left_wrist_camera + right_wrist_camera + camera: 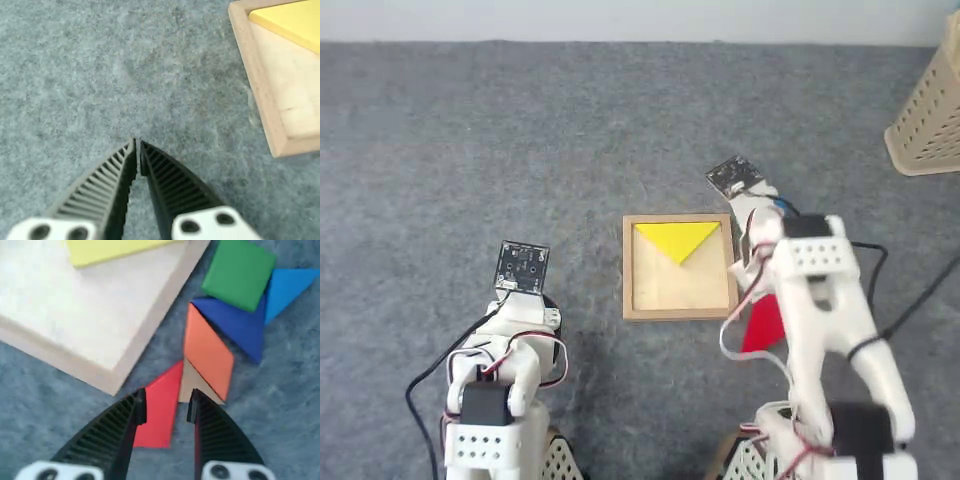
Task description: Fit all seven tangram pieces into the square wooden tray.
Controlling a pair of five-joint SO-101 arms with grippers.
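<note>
Square wooden tray (pixel 680 314) with the yellow triangle (pixel 677 240) against its far edge; red triangle (pixel 155 425) just outside, beneath the right gripper (pixel 167 402), jaws part-open and empty; left gripper (pixel 137 146), jaws closed on nothing, over the carpet (pixel 470 150).

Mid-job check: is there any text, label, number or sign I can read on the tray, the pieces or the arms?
No text can be read.
wooden tray: bare wood, no marks.
yellow piece, red piece, orange piece, green piece: plain colour, no print.
left arm's circuit board and right arm's circuit board: any markings are too small to read.
</note>
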